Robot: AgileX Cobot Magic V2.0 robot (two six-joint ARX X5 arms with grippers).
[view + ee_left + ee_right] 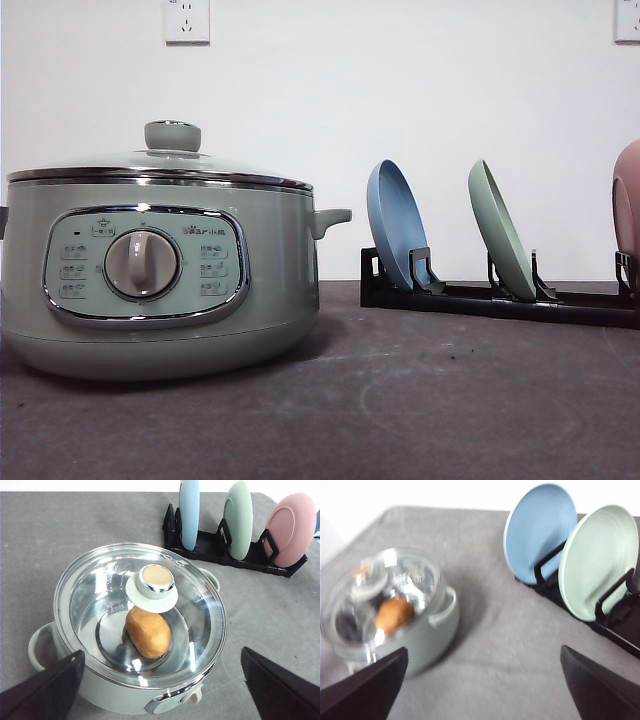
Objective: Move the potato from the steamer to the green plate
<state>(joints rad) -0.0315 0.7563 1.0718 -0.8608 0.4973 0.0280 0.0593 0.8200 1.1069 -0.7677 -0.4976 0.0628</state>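
White wall with outlets behind a dark grey desk (400,400). Steamer (150,270) is the landmark: glass lid (140,615) on, one potato (147,631) inside under the knob (156,578).

Beside the steamer a black rack (225,552) holds three plates on edge: blue plate (189,510) nearest, green plate (237,517) in the middle, pink plate (290,527) farthest.

Left hand (160,680) spread wide above the steamer; right hand (480,680) spread too, beside the steamer facing the rack, though that view is blurred.

Risks:
- lid has to come off first; knob is small and could slip
- green plate is upright, could tip the rack or knock a neighbour
- smooth potato may roll

Counts: one steamer, lid, potato, rack; three plates.
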